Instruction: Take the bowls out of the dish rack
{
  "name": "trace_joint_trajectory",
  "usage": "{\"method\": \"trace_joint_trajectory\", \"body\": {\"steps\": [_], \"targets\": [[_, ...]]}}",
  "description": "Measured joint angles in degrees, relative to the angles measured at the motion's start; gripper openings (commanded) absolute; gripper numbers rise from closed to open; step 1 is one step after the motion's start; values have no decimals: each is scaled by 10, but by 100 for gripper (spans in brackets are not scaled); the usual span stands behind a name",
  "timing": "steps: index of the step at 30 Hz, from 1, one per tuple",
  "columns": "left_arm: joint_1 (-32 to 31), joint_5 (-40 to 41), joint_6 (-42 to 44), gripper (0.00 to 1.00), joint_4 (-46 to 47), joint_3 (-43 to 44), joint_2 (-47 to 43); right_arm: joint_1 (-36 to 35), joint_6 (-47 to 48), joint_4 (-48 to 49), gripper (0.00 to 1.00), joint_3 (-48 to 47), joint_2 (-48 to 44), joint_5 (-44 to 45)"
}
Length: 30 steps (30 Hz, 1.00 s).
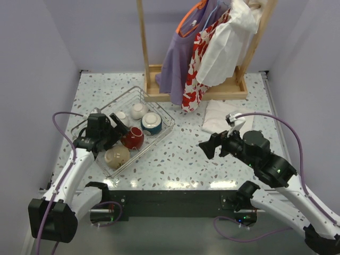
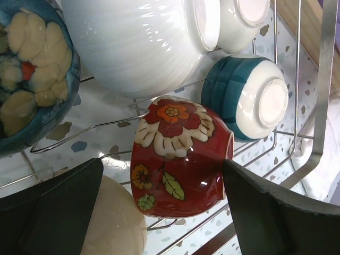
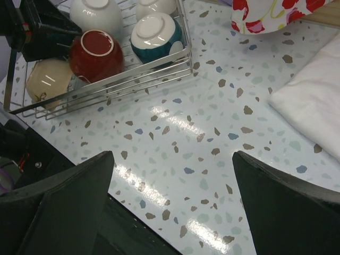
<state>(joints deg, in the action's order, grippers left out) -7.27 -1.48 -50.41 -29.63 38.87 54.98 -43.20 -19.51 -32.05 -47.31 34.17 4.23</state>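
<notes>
Through the left wrist camera I see the dark blue bowl (image 2: 26, 69), beyond the jaws, run off the frame's edge. So does the big white bowl (image 2: 138, 42) beside it. One finger (image 2: 53, 212) hides much of the beige bowl (image 2: 114, 223). From overhead, the left gripper (image 1: 119, 133) covers the dark blue bowl completely.

My left pincer (image 2: 164, 212) hung wide open inside the dish rack (image 2: 323, 79), the red bowl (image 2: 178, 159) in the gap between its fingers. The beige bowl (image 2: 114, 223) crowded one finger, and the teal-banded bowl (image 2: 244, 98) and a white bowl (image 2: 143, 42) blocked the way ahead. My right pincer (image 3: 172, 212) had bare table (image 3: 175, 138) beneath, flanked by the rack's wire wall and a folded cloth (image 3: 313, 101).
</notes>
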Motion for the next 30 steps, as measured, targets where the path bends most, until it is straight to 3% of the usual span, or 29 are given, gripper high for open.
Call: {"method": "trace_joint_trajectory", "body": {"steps": [16,30], "targets": [[-4,-30,-11,100,76,-30,-1,0,3,14,99,3,21,-19],[-27,-10,-16,99,83,-30,6,0,13,15,99,9,21,-19]]}}
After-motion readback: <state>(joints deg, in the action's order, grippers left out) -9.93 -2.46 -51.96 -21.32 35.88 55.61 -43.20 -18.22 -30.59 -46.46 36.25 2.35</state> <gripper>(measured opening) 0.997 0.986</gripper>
